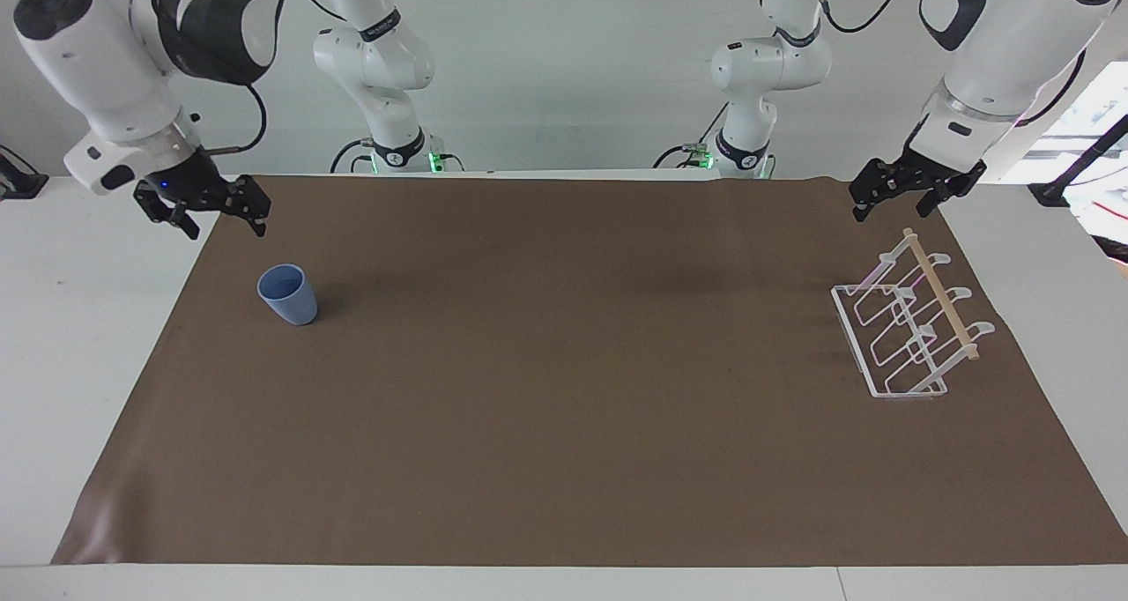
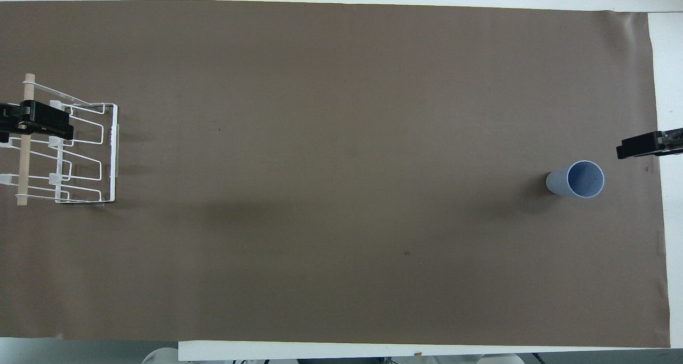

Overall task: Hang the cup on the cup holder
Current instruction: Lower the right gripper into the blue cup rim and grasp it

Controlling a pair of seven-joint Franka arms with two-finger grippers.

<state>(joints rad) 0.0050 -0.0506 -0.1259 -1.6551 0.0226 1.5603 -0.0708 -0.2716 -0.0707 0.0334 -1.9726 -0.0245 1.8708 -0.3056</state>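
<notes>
The light-blue cup [image 1: 288, 294] stands upright, mouth up, on the brown mat toward the right arm's end of the table; it also shows in the overhead view [image 2: 579, 180]. The white cup holder [image 1: 908, 328] with its wooden dowel stands at the left arm's end, also seen from overhead [image 2: 69, 150]. My right gripper [image 1: 220, 218] is open and empty, in the air over the mat's edge, apart from the cup; only a fingertip [image 2: 637, 148] shows from overhead. My left gripper [image 1: 892, 209] is open and empty, raised over the holder's end, and waits.
The brown mat [image 1: 564, 425] covers most of the white table [image 1: 79, 363]. Two more robot bases [image 1: 397, 152] stand at the table's edge nearest the robots.
</notes>
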